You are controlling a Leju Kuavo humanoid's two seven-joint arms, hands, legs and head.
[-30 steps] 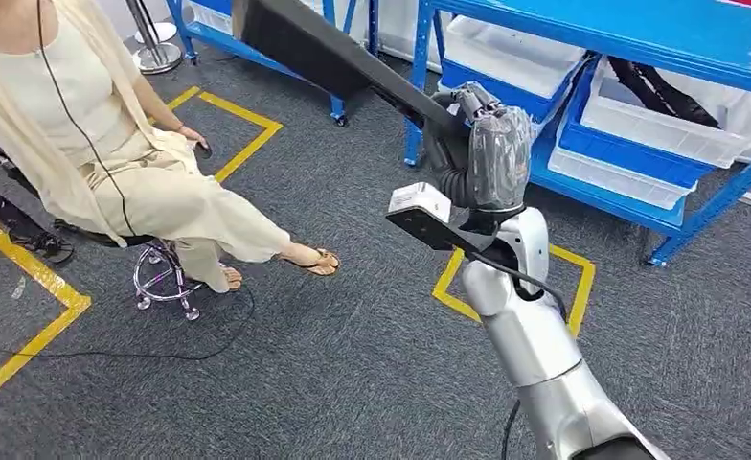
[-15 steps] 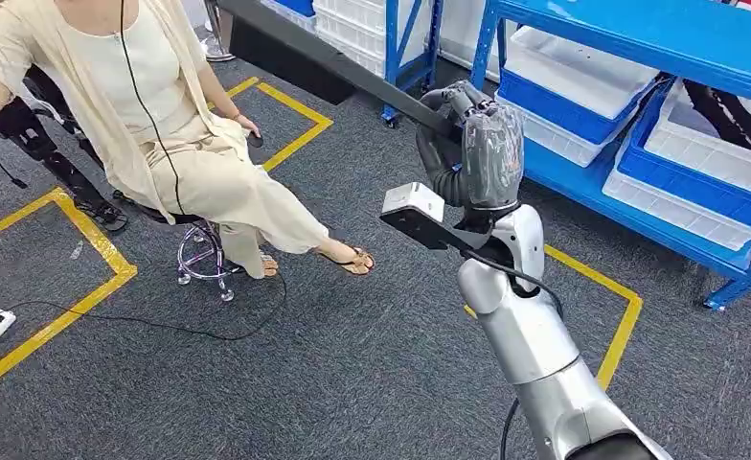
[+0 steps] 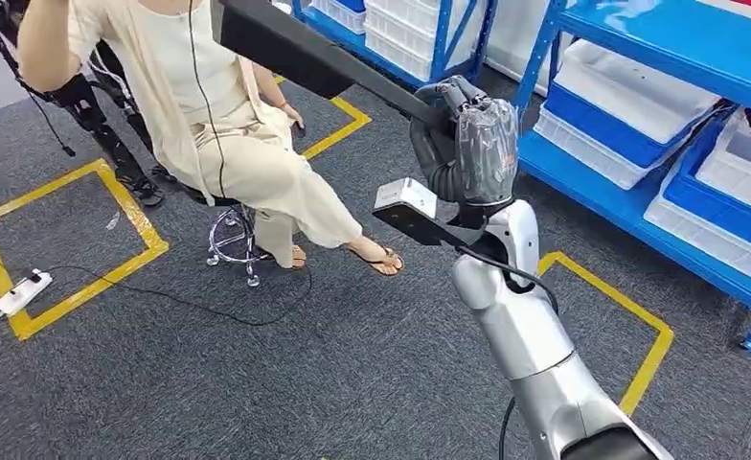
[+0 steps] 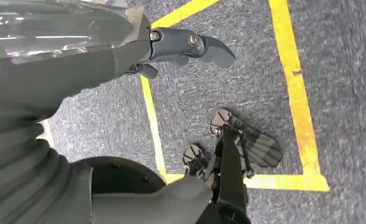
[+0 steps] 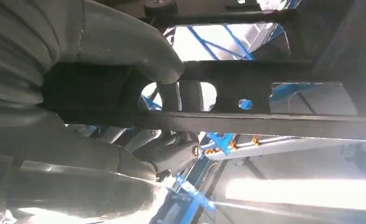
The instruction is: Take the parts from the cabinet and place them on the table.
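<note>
My right hand (image 3: 467,144), wrapped in clear film, is raised in front of me and grips a long black part (image 3: 300,46). The part runs from the hand up to the picture's top left, over the seated person. In the right wrist view the thumb and fingers (image 5: 125,51) close around the part's black bar (image 5: 274,122), which has cut-out holes. My left hand (image 4: 125,60) hangs over the grey carpet with its fingers apart and nothing in it. The blue cabinet (image 3: 659,29) with white bins stands at the right.
A person (image 3: 228,134) sits on a chrome stool (image 3: 230,240) close ahead on the left, feet out toward my arm. Yellow tape squares (image 3: 640,316) mark the carpet. A white power strip (image 3: 22,290) and black cable lie at the left.
The whole picture has shifted right, so the camera has turned left. My right hand still holds the black part, now reaching above the seated person.
</note>
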